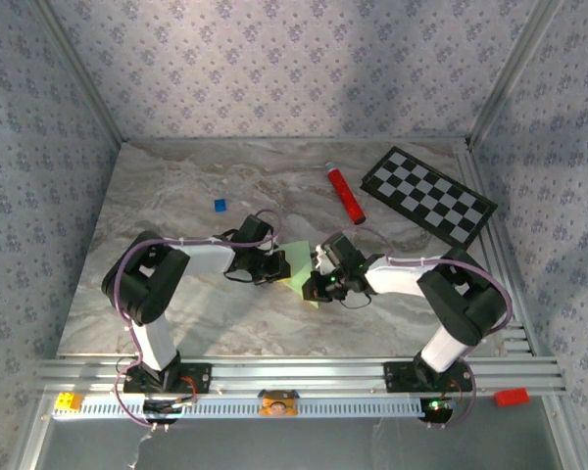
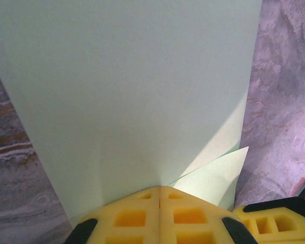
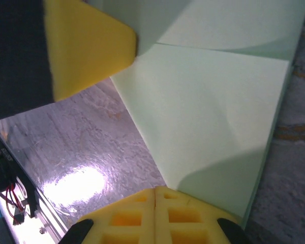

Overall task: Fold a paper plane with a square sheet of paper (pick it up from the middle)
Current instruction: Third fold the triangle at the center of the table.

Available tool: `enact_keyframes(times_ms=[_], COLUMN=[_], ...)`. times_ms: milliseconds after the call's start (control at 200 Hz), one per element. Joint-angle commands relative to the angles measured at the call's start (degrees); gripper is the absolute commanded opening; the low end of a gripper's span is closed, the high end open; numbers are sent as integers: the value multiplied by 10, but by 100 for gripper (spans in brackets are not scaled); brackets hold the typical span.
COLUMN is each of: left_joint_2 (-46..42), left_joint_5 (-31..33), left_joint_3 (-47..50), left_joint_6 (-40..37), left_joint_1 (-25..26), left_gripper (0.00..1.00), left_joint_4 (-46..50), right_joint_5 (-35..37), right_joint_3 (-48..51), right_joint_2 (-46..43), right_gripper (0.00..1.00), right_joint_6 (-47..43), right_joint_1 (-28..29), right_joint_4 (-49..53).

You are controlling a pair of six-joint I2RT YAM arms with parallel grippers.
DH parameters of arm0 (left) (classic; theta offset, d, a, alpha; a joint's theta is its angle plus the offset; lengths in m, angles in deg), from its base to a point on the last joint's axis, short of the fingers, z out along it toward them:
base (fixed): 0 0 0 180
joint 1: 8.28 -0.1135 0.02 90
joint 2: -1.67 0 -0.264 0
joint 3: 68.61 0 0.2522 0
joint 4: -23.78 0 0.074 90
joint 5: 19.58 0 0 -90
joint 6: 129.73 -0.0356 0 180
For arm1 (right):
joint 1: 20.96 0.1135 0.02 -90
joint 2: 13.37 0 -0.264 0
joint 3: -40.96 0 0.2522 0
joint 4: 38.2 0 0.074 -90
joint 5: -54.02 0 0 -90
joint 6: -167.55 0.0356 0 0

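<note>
The square sheet of paper (image 1: pixel 301 261) is pale green and lies mid-table between both arms. It is partly folded, with a flap doubled over and a diagonal crease (image 3: pixel 208 112). My left gripper (image 1: pixel 286 269) is shut, its yellow tips (image 2: pixel 159 189) on top of the paper (image 2: pixel 132 91) where the folds meet. My right gripper (image 1: pixel 317 280) is shut too, its tips (image 3: pixel 156 190) at the sheet's near edge. No paper shows between either pair of pads. The left gripper's finger (image 3: pixel 86 46) touches the flap's corner in the right wrist view.
A red tube (image 1: pixel 344 193) and a black-and-white checkerboard (image 1: pixel 428 196) lie at the back right. A tiny blue square (image 1: pixel 219 205) sits at the back left. Patterned walls close in the marble table (image 1: pixel 176 176) on three sides.
</note>
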Motion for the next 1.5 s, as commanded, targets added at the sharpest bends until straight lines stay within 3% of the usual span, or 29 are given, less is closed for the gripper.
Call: enact_keyframes(times_ms=[0,320,695,875,1219,1494], left_joint_2=[21,19,18,12,8,-42], left_joint_5=[35,35,35,32,30,14], left_joint_3=[9,10,14,21,17,-11], left_joint_6=[-12,-14,-21,-22,-22,-29], left_joint_1=[-2,-1,-2,-2,-1,1], left_gripper=[2,2,2,2,3,9], left_joint_4=[32,31,29,16,10,17], right_joint_5=[-7,-9,19,1,-23,-3], right_joint_3=[-28,-30,75,62,-2,41], right_joint_2=[-3,53,-71,-115,-9,5], right_gripper=[7,7,7,8,9,3], right_joint_6=[-8,-20,-25,-26,-21,4], right_joint_1=[-1,-8,-23,-35,-36,-36], right_joint_4=[3,6,43,37,8,-14])
